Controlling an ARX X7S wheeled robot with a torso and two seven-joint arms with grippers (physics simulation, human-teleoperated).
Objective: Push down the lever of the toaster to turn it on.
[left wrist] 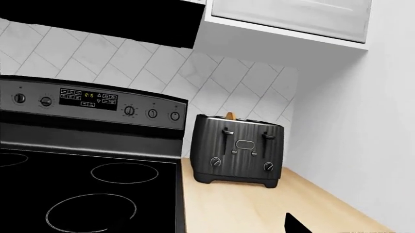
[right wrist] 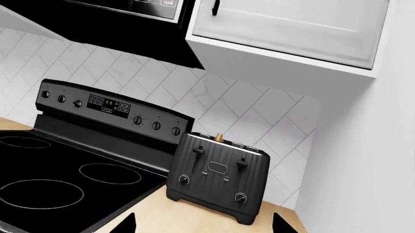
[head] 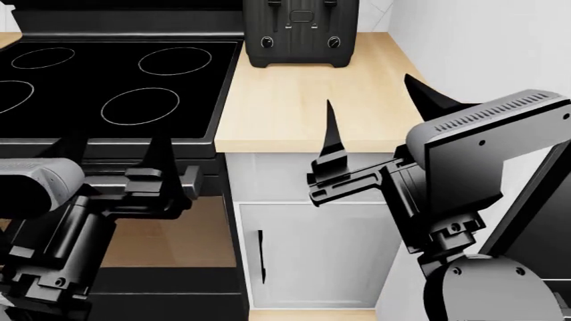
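The black ribbed toaster stands at the back of the wooden counter, beside the stove and near the right wall. In the head view the toaster is cut off at the top edge. Its lever is the left tab on the front and sits high in its slot; the left wrist view shows the same lever. My right gripper is open, in front of the counter's near edge and well short of the toaster. Over the stove's front edge, my left gripper also looks open, with nothing in it.
A black glass cooktop fills the left, with a knobbed control panel behind it. The matching right tab and two round knobs are on the toaster's front. A white wall bounds the counter on the right. A white cabinet door is below.
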